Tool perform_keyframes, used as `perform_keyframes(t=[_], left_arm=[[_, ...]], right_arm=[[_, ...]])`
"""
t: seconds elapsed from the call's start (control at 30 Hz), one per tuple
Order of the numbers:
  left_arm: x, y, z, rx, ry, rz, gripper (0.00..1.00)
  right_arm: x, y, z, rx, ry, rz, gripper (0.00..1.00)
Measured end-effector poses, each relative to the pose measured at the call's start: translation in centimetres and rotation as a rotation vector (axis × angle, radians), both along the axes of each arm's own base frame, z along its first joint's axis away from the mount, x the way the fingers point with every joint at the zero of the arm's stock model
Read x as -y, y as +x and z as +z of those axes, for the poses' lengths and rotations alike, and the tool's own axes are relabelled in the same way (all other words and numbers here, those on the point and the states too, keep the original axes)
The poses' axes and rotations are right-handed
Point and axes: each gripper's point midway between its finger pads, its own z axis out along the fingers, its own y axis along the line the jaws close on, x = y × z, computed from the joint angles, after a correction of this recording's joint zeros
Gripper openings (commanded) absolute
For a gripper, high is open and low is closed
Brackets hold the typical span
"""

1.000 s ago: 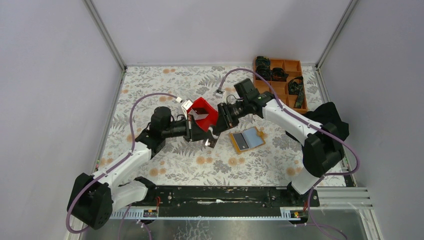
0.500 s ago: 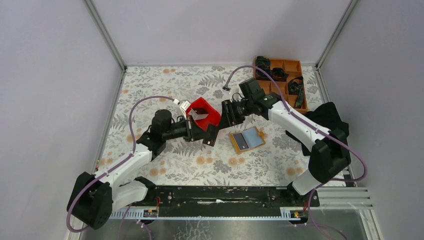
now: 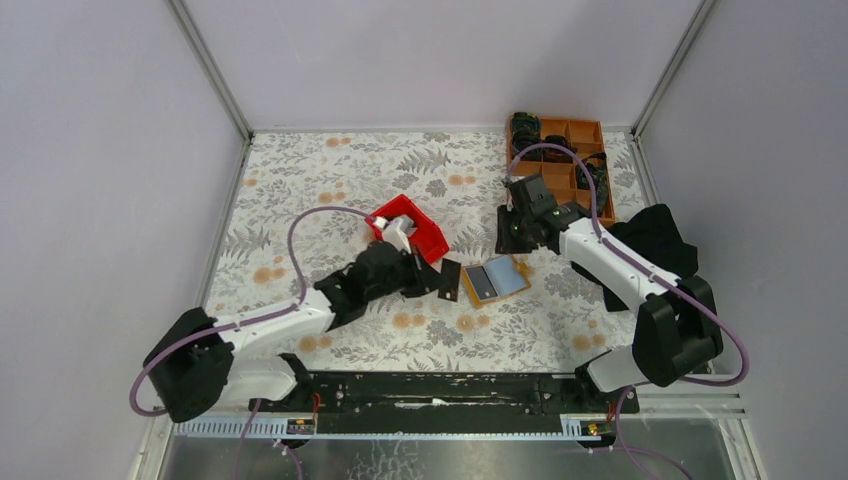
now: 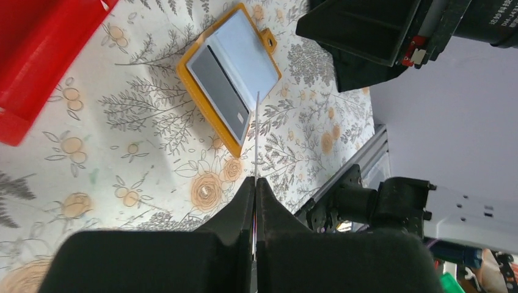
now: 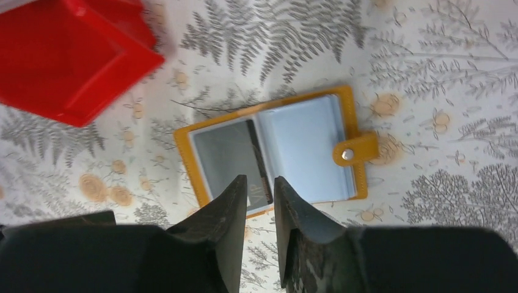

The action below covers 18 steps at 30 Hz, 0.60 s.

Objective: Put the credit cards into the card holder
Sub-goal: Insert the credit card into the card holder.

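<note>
**Q:** What lies on the flowered table [image 3: 300, 190]?

**A:** A red plastic bin [image 3: 410, 228]. Right of it is the tan-orange bifold card holder [image 3: 495, 279], open and face up. Its long axis slants from near-left to far-right, with the snap tab [image 3: 524, 268] at the right end.

**Q:** And your pincers?

**A:** My right pincer [image 5: 259, 180] hangs near the holder, jaws slightly apart and empty. My left pincer [image 4: 255, 180] is clamped on a thin black credit card [image 4: 258, 134], seen edge-on, its free end pointing at the holder's long edge.
</note>
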Motion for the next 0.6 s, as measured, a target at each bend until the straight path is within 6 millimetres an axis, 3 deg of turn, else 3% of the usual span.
perform_keyframes(t=[0.13, 0.27, 0.37, 0.6], left_arm=[[2.3, -0.2, -1.2, -0.03, 0.039, 0.058, 0.0], [4.4, 0.5, -1.2, -0.031, 0.047, 0.133, 0.0], [5.6, 1.2, -1.1, -0.027, 0.048, 0.185, 0.0], [7.0, 2.3, -4.3, -0.068, 0.103, 0.265, 0.0]], right_arm=[[1.8, -0.2, -1.9, -0.035, -0.065, -0.066, 0.14], [3.3, -0.3, -2.9, -0.047, -0.104, -0.119, 0.07], [4.3, -0.2, -3.4, -0.055, -0.124, -0.155, 0.04], [5.9, 0.2, -5.2, -0.097, -0.159, -0.212, 0.0]])
